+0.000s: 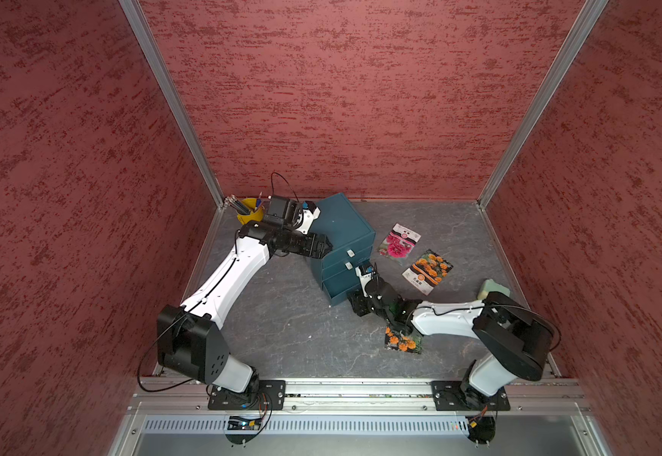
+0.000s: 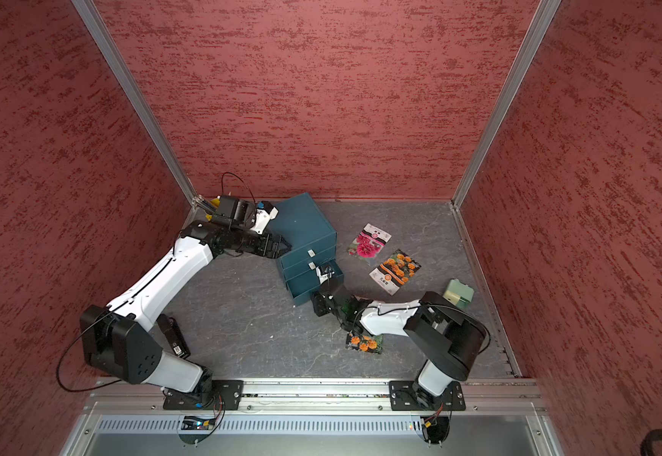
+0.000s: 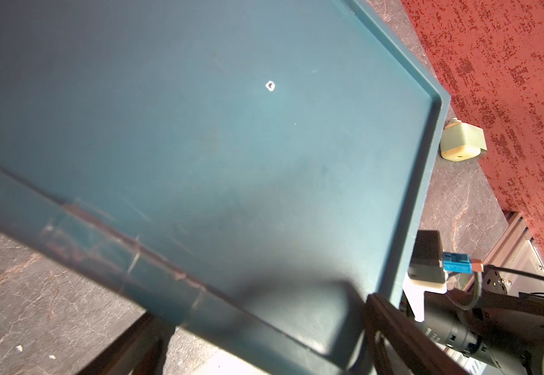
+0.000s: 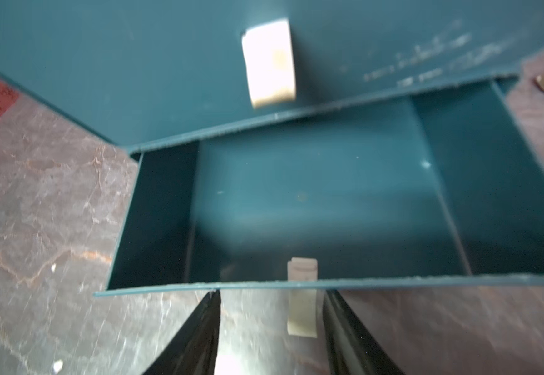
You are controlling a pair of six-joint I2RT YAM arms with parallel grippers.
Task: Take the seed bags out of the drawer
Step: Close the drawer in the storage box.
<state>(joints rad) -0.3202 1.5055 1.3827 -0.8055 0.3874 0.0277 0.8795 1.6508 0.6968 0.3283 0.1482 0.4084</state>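
Observation:
Three seed bags lie on the table outside the drawer: a pink-flower one (image 1: 399, 244) (image 2: 369, 244), an orange marigold one (image 1: 427, 271) (image 2: 394, 271), and another marigold one (image 1: 402, 340) (image 2: 364, 342) partly under my right arm. The bottom drawer (image 1: 339, 285) (image 4: 313, 201) of the teal cabinet (image 1: 341, 225) (image 3: 231, 146) is pulled out, and its inside shows bare in the right wrist view. My right gripper (image 4: 272, 293) (image 1: 355, 302) is open at the drawer's front wall, its jaws on either side of the cream pull tab (image 4: 301, 311). My left gripper (image 1: 319, 246) is open, straddling the cabinet's upper left corner.
A yellow cup of pencils (image 1: 251, 211) stands in the back left corner behind my left wrist. A pale green block (image 1: 493, 288) (image 3: 463, 143) sits near the right wall. A small black item (image 2: 173, 335) lies under my left arm. Red walls enclose three sides.

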